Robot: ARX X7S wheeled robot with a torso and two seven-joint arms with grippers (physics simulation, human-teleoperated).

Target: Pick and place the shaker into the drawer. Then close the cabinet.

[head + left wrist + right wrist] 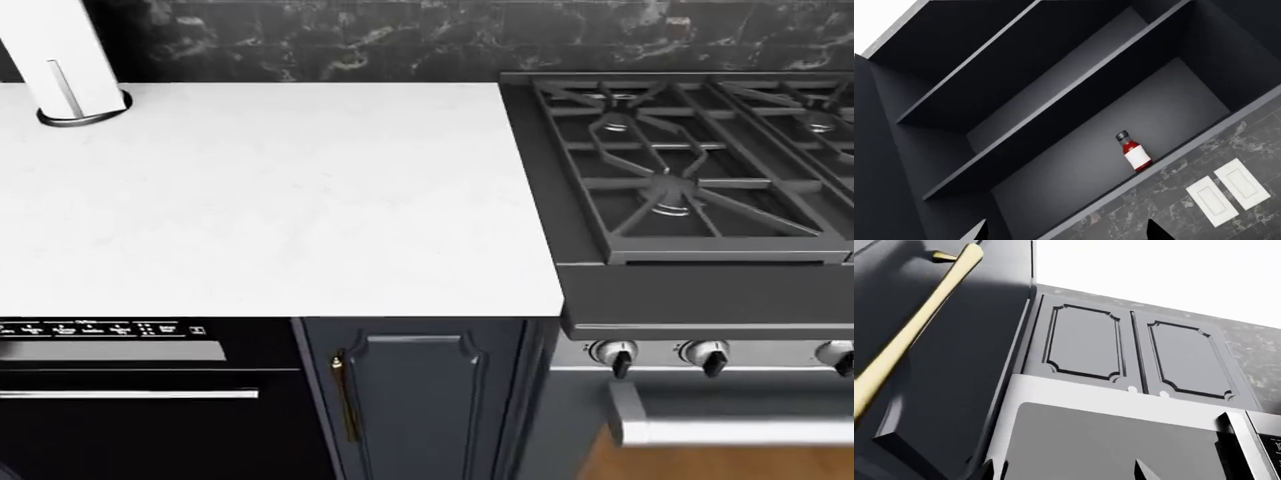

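Dark jaw tips edge both wrist views, gaps apparently empty and parted, but neither shaker nor drawer can be made out for certain, so direction, axis and nearer arm cannot be told.

- Flat white stone countertop (267,200), dark marbled tile backsplash (400,35) behind it.
- White upright cylinder in a dark ring base (67,85) at the counter's far left corner.
- Black gas cooktop with cast-iron grates (681,170) abuts the counter's right edge; silver knobs with black grips (661,355) on its front.
- Under the counter: narrow dark-blue panelled door with slim brass handle (414,400), black appliance with printed control strip (134,390) to its left.
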